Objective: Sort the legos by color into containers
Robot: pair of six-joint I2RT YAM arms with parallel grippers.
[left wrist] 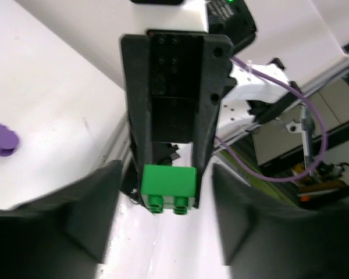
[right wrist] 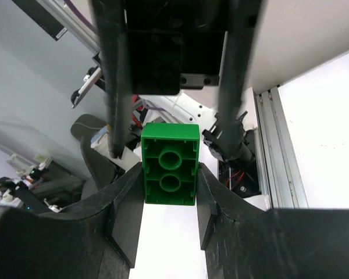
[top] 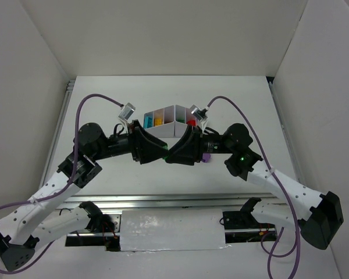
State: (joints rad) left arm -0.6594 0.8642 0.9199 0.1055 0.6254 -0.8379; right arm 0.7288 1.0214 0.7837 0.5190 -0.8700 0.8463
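Note:
My two grippers meet tip to tip just in front of the white tray. My right gripper is shut on a green brick, whose hollow underside faces its camera. My left gripper is open, its wide-spread fingers on either side of the same green brick without closing on it. In the top view the left gripper and right gripper hide the brick. The tray holds a light blue brick, a yellow brick and a red brick.
A purple brick lies on the table beside the right gripper and also shows in the left wrist view. White walls enclose the table on three sides. A metal rail runs along the near edge.

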